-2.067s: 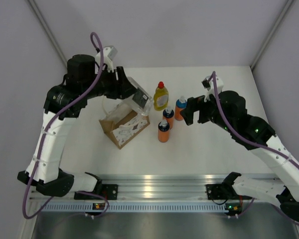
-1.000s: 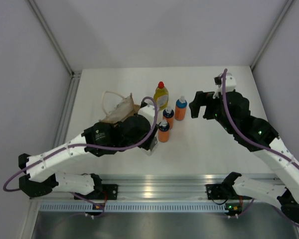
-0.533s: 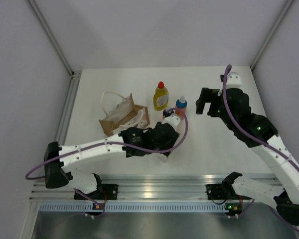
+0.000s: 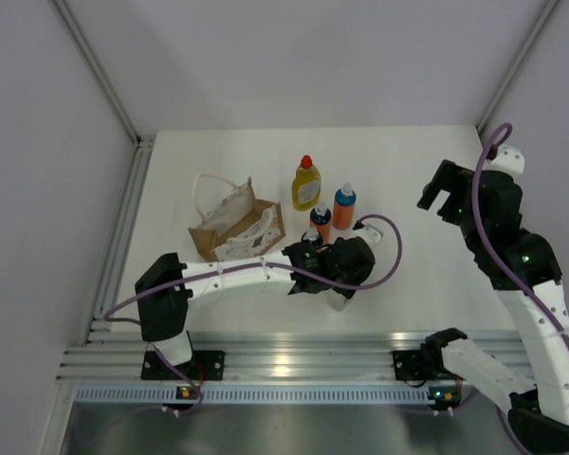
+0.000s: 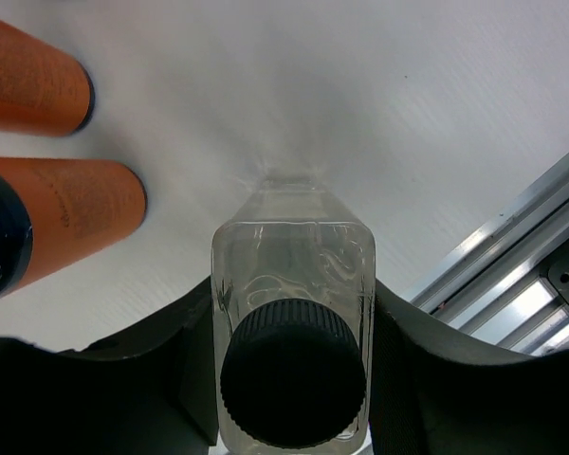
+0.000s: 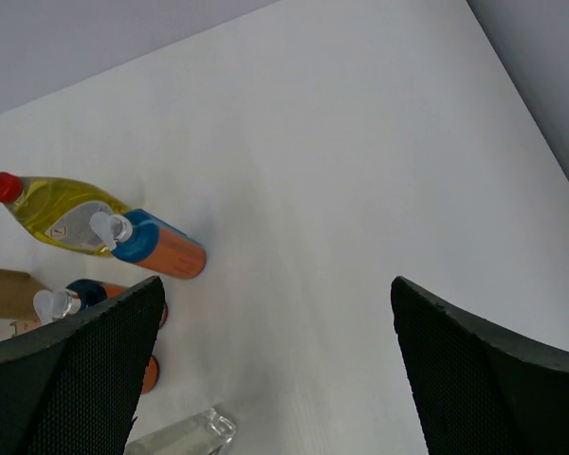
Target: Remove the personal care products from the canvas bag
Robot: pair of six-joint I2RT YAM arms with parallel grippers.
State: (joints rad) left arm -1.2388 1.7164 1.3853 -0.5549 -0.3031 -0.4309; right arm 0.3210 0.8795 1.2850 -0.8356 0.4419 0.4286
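Toward the near edge of the table, right of centre: one clear bottle, pale and translucent, square-shouldered, with a dark ribbed round cap, clamped upright between the two black fingers of the left gripper. Its base sits at or just above the tabletop; which one cannot be told. The left arm lies low, stretched across from the near-left corner to reach this spot. Just beside the held bottle, on the side away from the aluminium rail: nearest orange bottle, blue cap, standing. Behind it: middle orange bottle, blue cap, standing, close to the first but apart from it. Further toward the far edge and slightly right: far orange bottle, blue cap with a pale nozzle, standing. Left of that, closest to the far edge: yellow bottle, taller, red cap, standing, just beside the far orange bottle. Left of centre: canvas bag, tan-brown, white printed pattern, slumped, with thin white loop handles spilling toward the far-left; all five bottles are outside it, to its right. Above the right edge, raised well clear of the table: right gripper, fingers spread wide, holding nothing, well apart from every bottle.
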